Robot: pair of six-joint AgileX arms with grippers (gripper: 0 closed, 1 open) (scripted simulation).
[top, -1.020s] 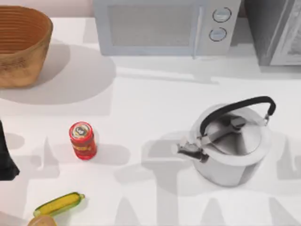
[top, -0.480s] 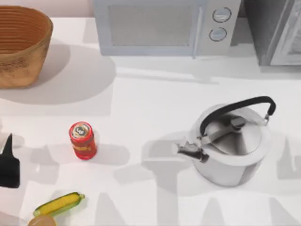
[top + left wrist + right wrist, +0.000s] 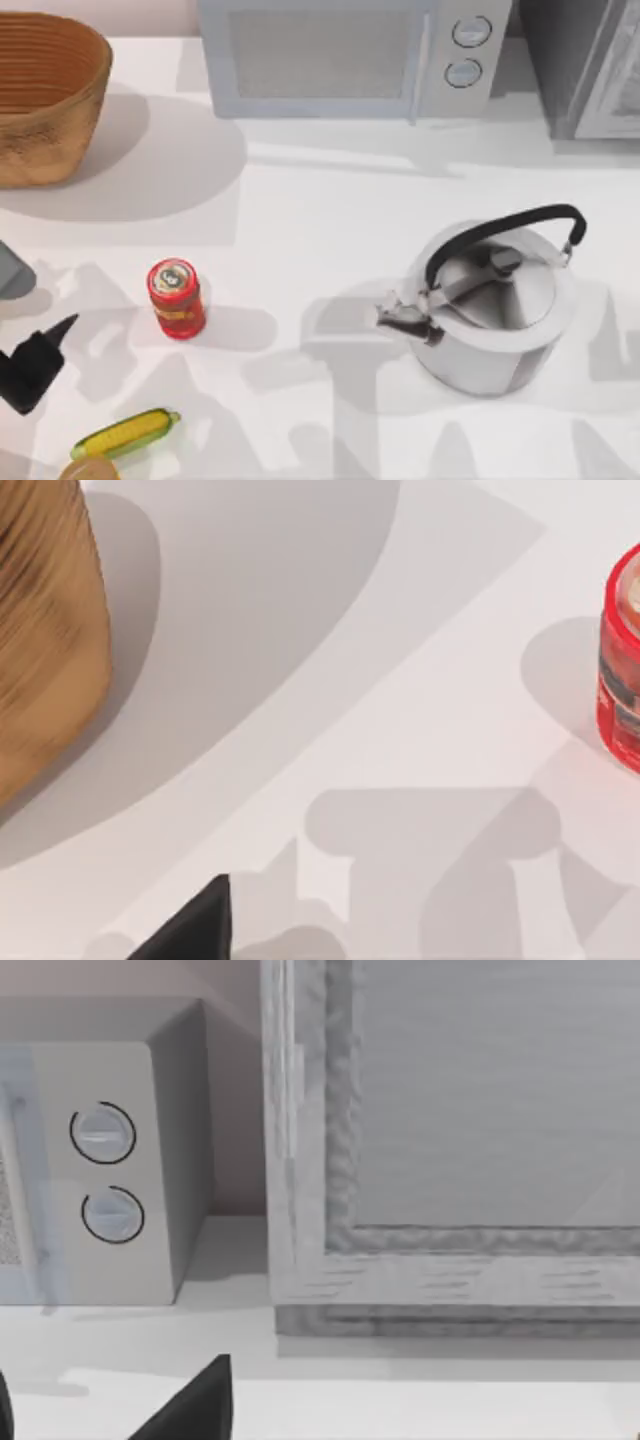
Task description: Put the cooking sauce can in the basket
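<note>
The cooking sauce can (image 3: 176, 298) is small and red with yellow markings and a silvery-gold top. It stands upright on the white table, left of centre, and its red side (image 3: 622, 670) is at the edge of the left wrist view. The tan wicker basket (image 3: 48, 110) sits at the far left corner, with its woven wall (image 3: 45, 650) close in the left wrist view. My left gripper (image 3: 35, 362) is black and hovers at the table's left edge, left of the can and a little nearer the front, apart from it. My right gripper (image 3: 195, 1408) faces the back wall.
A steel kettle (image 3: 495, 305) with a black handle stands right of centre. A grey microwave (image 3: 350, 55) lines the back edge, with a grey cabinet (image 3: 590, 65) to its right. A yellow-green corn cob (image 3: 125, 433) lies near the front left, beside a tan object (image 3: 90, 469).
My left gripper has come further into the top view from the left edge, moving right and toward the front and turning toward the can. The can has not moved.
</note>
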